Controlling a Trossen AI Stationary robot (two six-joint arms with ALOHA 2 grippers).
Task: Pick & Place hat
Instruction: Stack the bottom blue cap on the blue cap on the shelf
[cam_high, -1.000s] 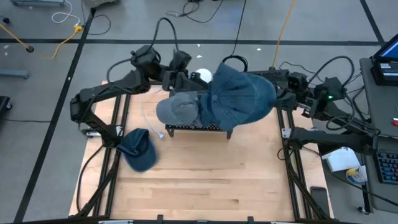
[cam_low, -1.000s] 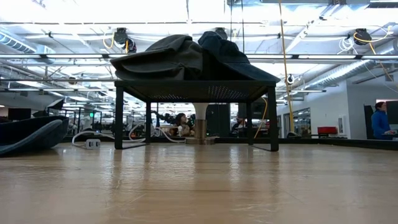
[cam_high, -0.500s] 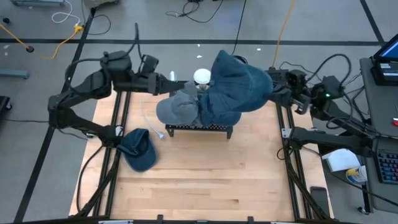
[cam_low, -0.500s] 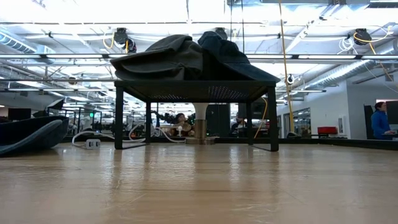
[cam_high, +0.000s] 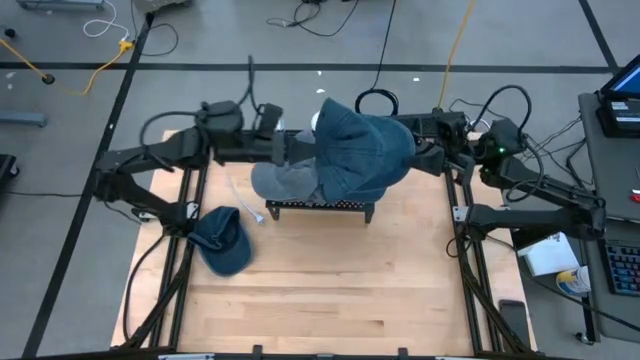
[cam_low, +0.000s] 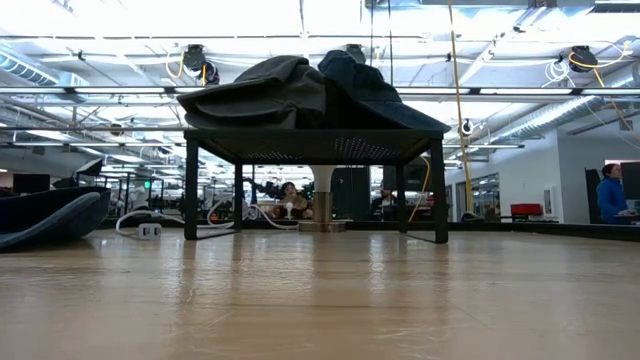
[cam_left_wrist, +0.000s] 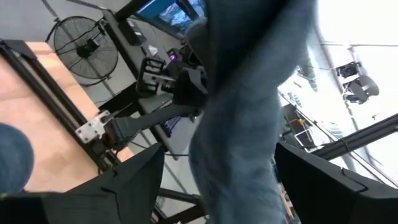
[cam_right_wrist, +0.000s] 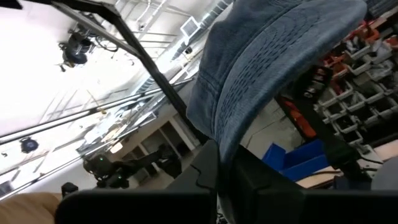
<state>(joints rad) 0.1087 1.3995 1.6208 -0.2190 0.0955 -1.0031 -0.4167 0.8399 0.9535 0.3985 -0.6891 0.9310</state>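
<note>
A blue denim hat (cam_high: 360, 150) hangs over the black wire stand (cam_high: 320, 208) at the middle of the table. My right gripper (cam_high: 425, 152) is shut on it from the table's right. My left gripper (cam_high: 298, 150) is open at the hat's left side; in the left wrist view its fingers stand on either side of the hat's cloth (cam_left_wrist: 249, 118). A grey hat (cam_high: 282, 180) lies on the stand's top. The low view shows the grey hat (cam_low: 265, 90) and a dark blue hat (cam_low: 365, 85) on the stand (cam_low: 310, 145). A dark blue cap (cam_high: 222, 240) lies on the table. My right gripper pinches the denim hat's stitched brim (cam_right_wrist: 236, 118) between its two fingers (cam_right_wrist: 205, 168), coming about level from the table's right. The hat spreads out beyond the fingers, over the stand. My left gripper has the hat's cloth between its open fingers (cam_left_wrist: 134, 180); I cannot tell whether they touch it.
The dark blue cap (cam_low: 50, 215) lies at the table's left, near the frame rail. A white round object (cam_high: 318, 120) sits behind the stand. A white cable (cam_high: 245, 205) lies left of the stand. Bare wood (cam_high: 330, 290) spreads toward the near edge. A person (cam_low: 610, 195) is in the room beyond.
My right gripper has carried the denim hat toward the table's left, so that it now sits more over the stand. My left gripper drew back toward the table's left, then came back toward the hat. The hats on the stand have stayed put.
</note>
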